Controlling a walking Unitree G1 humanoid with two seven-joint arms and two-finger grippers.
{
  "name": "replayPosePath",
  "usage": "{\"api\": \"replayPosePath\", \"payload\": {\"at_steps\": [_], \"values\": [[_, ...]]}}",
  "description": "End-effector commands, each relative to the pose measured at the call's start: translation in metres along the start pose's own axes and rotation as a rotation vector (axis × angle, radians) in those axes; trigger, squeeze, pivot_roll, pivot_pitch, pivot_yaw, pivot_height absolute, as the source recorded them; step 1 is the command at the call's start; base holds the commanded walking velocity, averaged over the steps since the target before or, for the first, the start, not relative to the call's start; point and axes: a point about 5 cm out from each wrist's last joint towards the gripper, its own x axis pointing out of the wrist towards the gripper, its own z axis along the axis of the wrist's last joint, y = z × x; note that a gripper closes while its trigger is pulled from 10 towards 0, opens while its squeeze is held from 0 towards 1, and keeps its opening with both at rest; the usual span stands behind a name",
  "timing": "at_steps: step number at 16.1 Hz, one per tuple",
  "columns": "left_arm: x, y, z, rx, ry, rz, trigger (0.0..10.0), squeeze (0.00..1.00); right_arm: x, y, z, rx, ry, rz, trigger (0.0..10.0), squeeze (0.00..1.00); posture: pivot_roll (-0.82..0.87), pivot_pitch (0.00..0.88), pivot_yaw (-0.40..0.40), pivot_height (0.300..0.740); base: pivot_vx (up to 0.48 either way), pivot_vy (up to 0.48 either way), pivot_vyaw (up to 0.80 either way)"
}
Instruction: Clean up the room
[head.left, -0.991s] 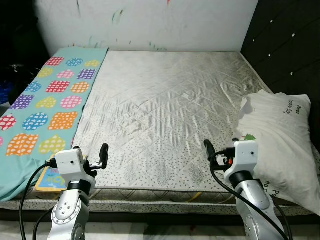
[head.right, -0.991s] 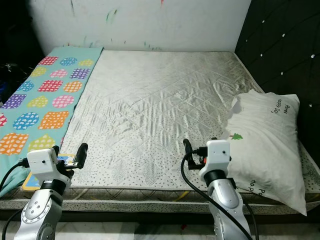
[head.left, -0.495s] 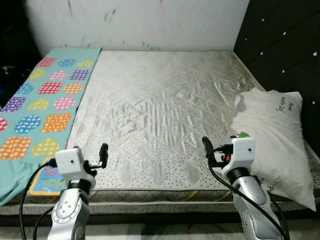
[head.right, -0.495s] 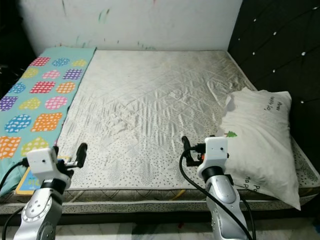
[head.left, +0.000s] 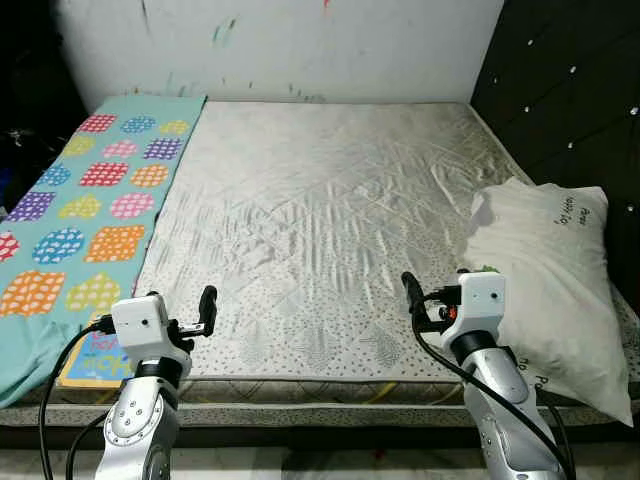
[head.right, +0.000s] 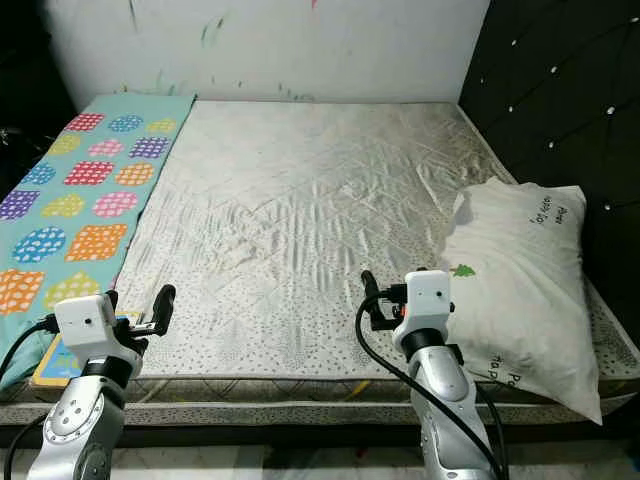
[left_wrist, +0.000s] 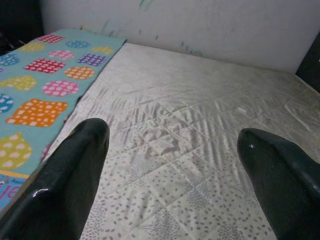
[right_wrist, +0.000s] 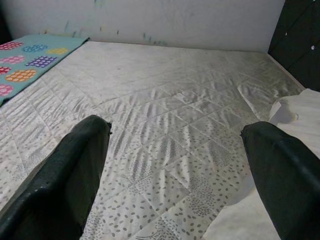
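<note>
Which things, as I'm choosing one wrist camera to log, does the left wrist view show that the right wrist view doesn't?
Left wrist view: a corner of the colourful book, next to the teal blanket and close by the left end effector. Right wrist view: the white pillow, near the right end effector. Both: the quilted mattress, the blanket, the white wall, and open fingers with nothing between them.
</note>
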Motion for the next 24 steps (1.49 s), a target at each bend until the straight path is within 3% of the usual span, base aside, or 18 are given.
{"api": "replayPosePath", "payload": {"at_steps": [1, 24], "values": [[0.0032, -0.0010, 0.0039, 0.010, -0.004, -0.019, 10.0, 0.00, 0.0028, 0.0029, 0.0041, -0.003, -0.022, 0.001, 10.0, 0.00, -0.07, 0.026, 0.000, 0.740, 0.000, 0.000, 0.00], [0.0050, -0.0091, 0.0029, 0.005, 0.000, -0.023, 10.0, 0.00, 0.0056, 0.0049, 0.0005, -0.027, -0.010, 0.039, 10.0, 0.00, -0.04, 0.031, -0.027, 0.740, 0.000, 0.000, 0.00]]}}
